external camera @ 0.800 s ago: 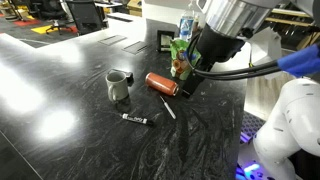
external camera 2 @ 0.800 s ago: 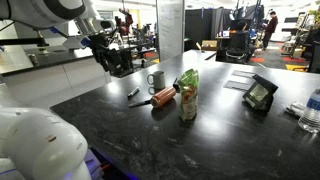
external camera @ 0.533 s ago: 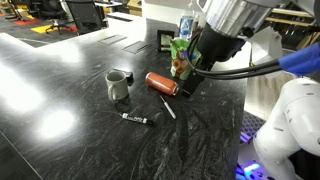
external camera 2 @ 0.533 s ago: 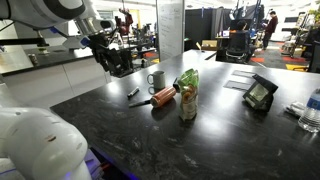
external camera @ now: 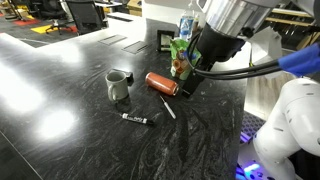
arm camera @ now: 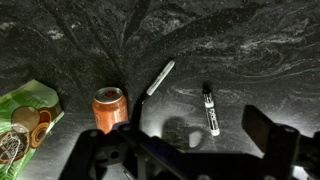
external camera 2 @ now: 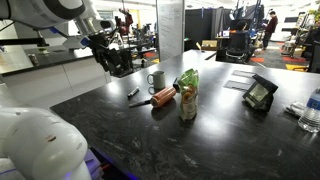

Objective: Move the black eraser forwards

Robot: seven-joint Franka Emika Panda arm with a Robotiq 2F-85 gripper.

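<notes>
I cannot pick out a black eraser with certainty. A small black boxy object [external camera: 165, 38] stands far back on the dark counter, also shown in an exterior view [external camera 2: 260, 93]. My gripper [arm camera: 185, 145] is open and empty. It hovers above the counter near a black marker [arm camera: 210, 108] and an orange can [arm camera: 110, 108] lying on its side. In an exterior view the gripper [external camera 2: 108, 62] hangs above the counter, close to the can.
A grey mug [external camera: 118, 85], the can [external camera: 160, 83], the marker [external camera: 135, 119], a white stick [external camera: 168, 108] and a green snack bag [external camera: 180, 55] are grouped mid-counter. A water bottle [external camera 2: 312, 110] stands at the counter's edge.
</notes>
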